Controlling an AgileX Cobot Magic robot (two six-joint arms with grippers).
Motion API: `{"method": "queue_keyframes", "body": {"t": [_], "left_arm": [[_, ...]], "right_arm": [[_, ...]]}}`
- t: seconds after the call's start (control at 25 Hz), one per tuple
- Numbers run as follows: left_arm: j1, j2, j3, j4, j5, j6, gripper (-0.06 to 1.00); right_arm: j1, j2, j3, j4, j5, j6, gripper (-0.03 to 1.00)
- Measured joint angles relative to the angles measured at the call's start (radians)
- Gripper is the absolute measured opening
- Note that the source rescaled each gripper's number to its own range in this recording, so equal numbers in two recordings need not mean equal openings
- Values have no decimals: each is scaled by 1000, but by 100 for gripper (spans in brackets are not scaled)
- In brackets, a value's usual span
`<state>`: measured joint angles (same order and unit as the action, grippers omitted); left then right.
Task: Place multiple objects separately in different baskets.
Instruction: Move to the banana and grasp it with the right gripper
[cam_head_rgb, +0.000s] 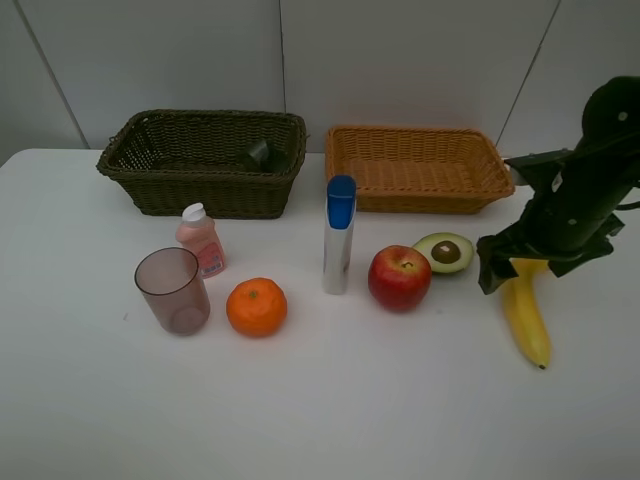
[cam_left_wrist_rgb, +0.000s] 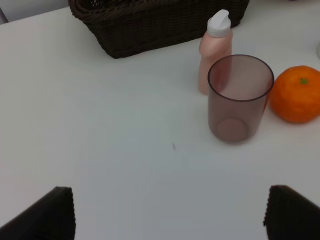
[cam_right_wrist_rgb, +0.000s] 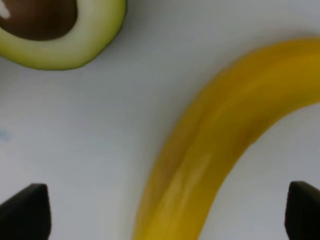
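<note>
Banana (cam_right_wrist_rgb: 210, 150) beneath spread right end effector (cam_right_wrist_rgb: 164, 212); bottle (cam_head_rgb: 201, 240) label unreadable.

White tabletop (cam_head_rgb: 330, 410), with two baskets and seven loose items.

Rear row: dark olive-brown wicker basket (cam_head_rgb: 210, 195) at left, light orange-tan wicker basket (cam_head_rgb: 420, 190) just beside it at right, narrow gap between. Front row, left to right: translucent pinkish-brown cup (cam_head_rgb: 174, 290), upright, mouth up; pink white-capped bottle (cam_head_rgb: 201, 240), upright, just behind the cup; orange (cam_head_rgb: 256, 306), just beside the cup; silver blue-capped tube (cam_head_rgb: 339, 236), standing on end, cap up; red apple (cam_head_rgb: 399, 277), stem up; avocado half (cam_head_rgb: 444, 252), cut face up, pit showing, just beside the apple toward the rear right; yellow banana (cam_head_rgb: 527, 320), lying flat, curved, at far right.
</note>
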<state>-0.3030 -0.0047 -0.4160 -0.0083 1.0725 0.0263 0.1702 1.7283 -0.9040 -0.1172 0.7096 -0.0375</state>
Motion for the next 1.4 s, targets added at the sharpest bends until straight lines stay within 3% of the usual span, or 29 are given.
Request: {"method": "queue_keyframes", "body": {"t": [0.84,1.0,1.12,1.2,1.28,1.4], "left_arm": [[0,0,0,0,0,0,100],[0,0,0,0,0,0,100],[0,0,0,0,0,0,100],[0,0,0,0,0,0,100],[0,0,0,0,0,0,100],[0,0,0,0,0,0,100]], "right_arm": [[-59,151,0,22,-122,0,98],[-59,157,0,27,-132,0,94],[-59,157,0,27,-133,0,85],[-59,157,0,27,-134,0,73],[-59,157,0,27,-134,0,55],[-59,157,0,27,-124,0,17]]}}
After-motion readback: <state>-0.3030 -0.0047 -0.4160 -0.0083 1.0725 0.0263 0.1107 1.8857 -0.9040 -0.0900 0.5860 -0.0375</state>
